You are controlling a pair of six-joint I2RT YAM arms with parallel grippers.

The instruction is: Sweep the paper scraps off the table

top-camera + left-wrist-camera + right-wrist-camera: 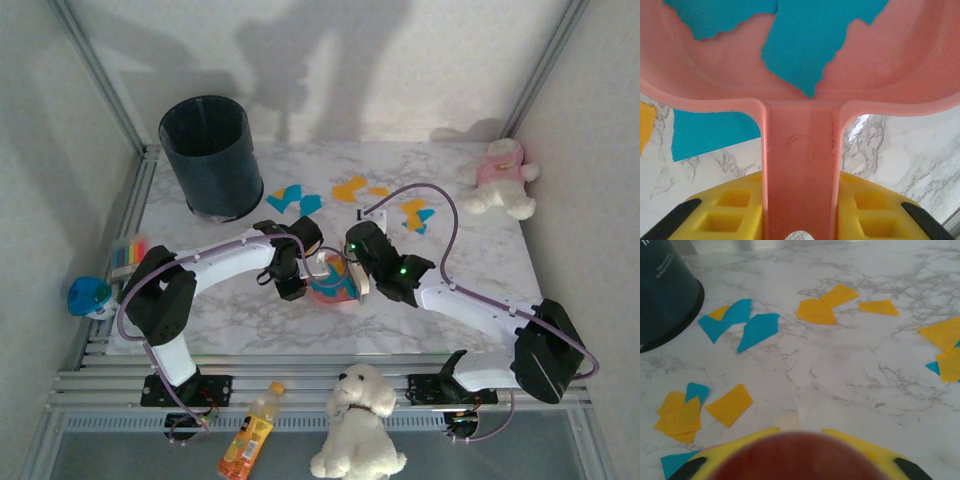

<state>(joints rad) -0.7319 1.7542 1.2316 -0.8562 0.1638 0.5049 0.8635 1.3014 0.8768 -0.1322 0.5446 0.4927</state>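
Orange and teal paper scraps [290,200] lie on the marble table [470,255] past both grippers, in patches at the back centre [350,188] and back right [415,212]. My left gripper [292,272] is shut on the handle of a pink dustpan [335,287]. The left wrist view has that handle [800,165] between the yellow fingers [725,210], teal scraps [800,45] inside the pan and one teal scrap [710,132] on the table under it. My right gripper [358,262] is shut on a blurred red-brown tool [790,455], just right of the pan. Scraps [747,325] spread out ahead of it.
A dark round bin [212,155] stands at the back left, also at the left edge of the right wrist view [665,290]. A pink-and-white plush toy [505,180] sits back right. A striped block [128,252] lies at the left edge. A white plush dog [358,420] and a bottle [248,435] lie on the near rails.
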